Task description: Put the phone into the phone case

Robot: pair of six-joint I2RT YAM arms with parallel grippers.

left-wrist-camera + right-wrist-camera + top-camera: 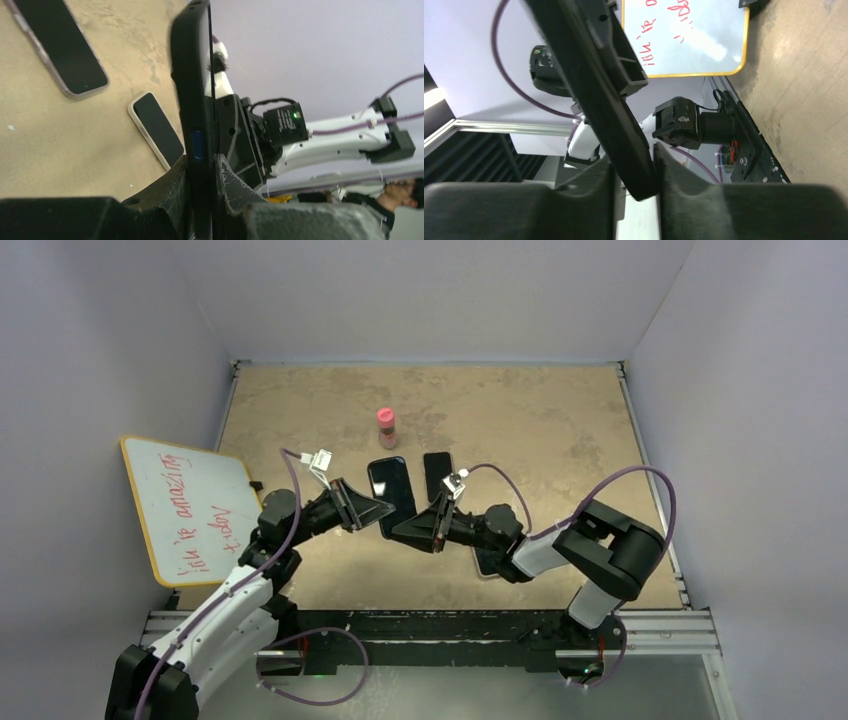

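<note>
Left wrist view shows the black case point(192, 100) edge-on, with the left pincer point(201, 175) closed tight on its two faces, one finger on each side. In the top external view this case point(392, 495) is held up off the counter point(560, 430) between the two arms. Its long axis runs from far to near and leans a little to the right at the near end. The left pincer point(372, 508) takes it from the left long edge and the right pincer point(415, 530) meets its near end. In the right wrist view the right pincer point(634, 175) has both fingers around that end, but it is not clamped on the case. Whether a phone already sits inside, I cannot tell. A loose phone point(437, 475) lies flat just right of the case, almost parallel to it and nearer the right arm. If that phone must go in, I think the right pincer is the one to fetch it.
</note>
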